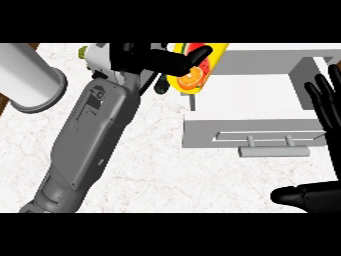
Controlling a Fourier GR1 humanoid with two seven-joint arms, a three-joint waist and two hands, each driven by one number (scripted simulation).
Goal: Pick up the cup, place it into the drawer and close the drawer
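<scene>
We are curling our left hand point(154, 59) around the yellow fruit-patterned cup point(195, 70), holding it beside the open white drawer point(254, 135); our right hand point(339, 115) is resting open at the right edge

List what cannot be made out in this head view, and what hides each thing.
- Cup: only a yellow side with fruit print shows; the left hand curls round it and covers the rest.
- Drawer: open, but its right part lies behind the right hand, which rests open.
- Grey cylinder: its upper end is cut off by the view's top left edge.
- Left forearm: cut off at the lower edge.
</scene>
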